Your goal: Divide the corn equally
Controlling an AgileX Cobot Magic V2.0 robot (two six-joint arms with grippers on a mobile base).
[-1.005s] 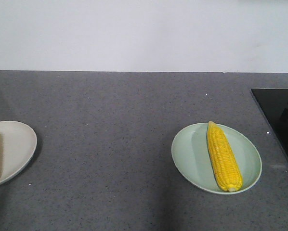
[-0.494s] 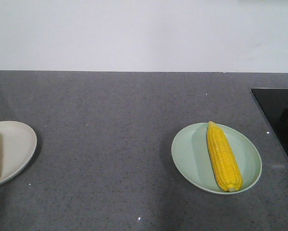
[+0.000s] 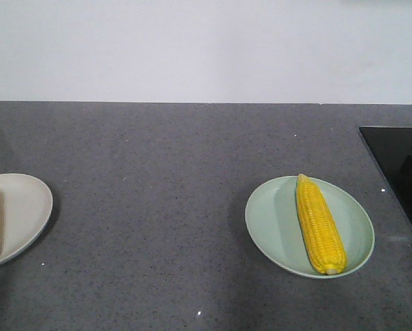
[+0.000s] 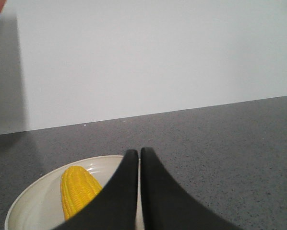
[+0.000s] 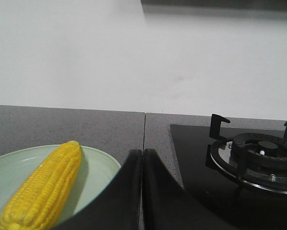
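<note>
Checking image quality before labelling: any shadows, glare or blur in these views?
Front view: sharp, even light, soft shadow beside the corn on the green plate. Left wrist view: dim shadow on the wall at left; the shut end effector looks soft. Right wrist view: faint reflections on the stove burner.

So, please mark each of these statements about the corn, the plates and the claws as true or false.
1. The green plate holds one corn cob. True.
2. The white plate holds no corn. False: a cob lies on it.
3. Both claws are shut and hold nothing. True: left claw, right claw.
4. A gas stove stands left of the white plate. False: it is right of the green plate.
</note>
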